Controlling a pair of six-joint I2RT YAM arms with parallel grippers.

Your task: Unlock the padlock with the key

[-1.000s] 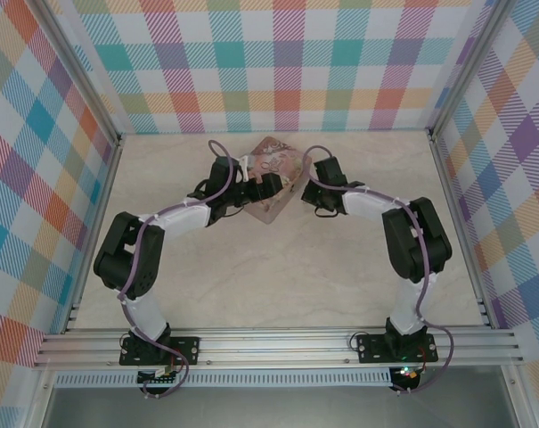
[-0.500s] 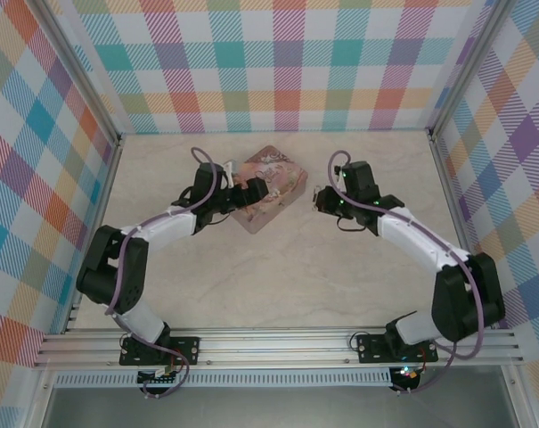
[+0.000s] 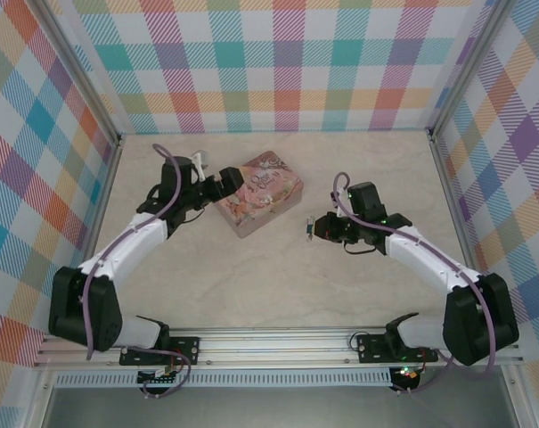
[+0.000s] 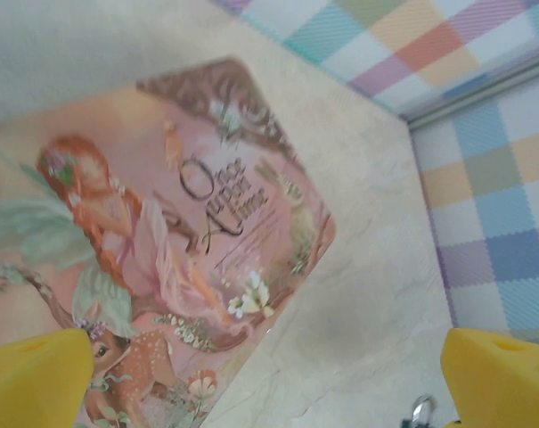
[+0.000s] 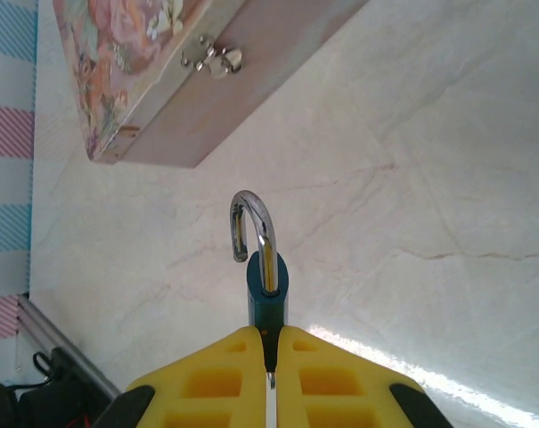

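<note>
The desk (image 3: 278, 285) carries one large thing, the pink tin (image 3: 260, 189). It lies under and ahead of the left tool (image 4: 267, 379), whose fingers stand wide apart and hold nothing. Off to that tool's right, clear of the tin, the right tool (image 5: 269, 339) is clamped on the padlock (image 5: 267, 290). It grips the near end of the teal body, so the shackle (image 5: 254, 218) points away from the tool toward the tin's side wall. The shackle's short leg hangs free beside the body rather than seated in it, so we judge the lock already sprung and the task at or near its end. The tin's latch (image 5: 212, 60), ahead of the right tool, carries no lock. We cannot make out the key: a thin silvery sliver shows in the slit between the right tool's fingers, but we cannot tell what it is. The tin's wall is the nearest thing that tool could bump.
</note>
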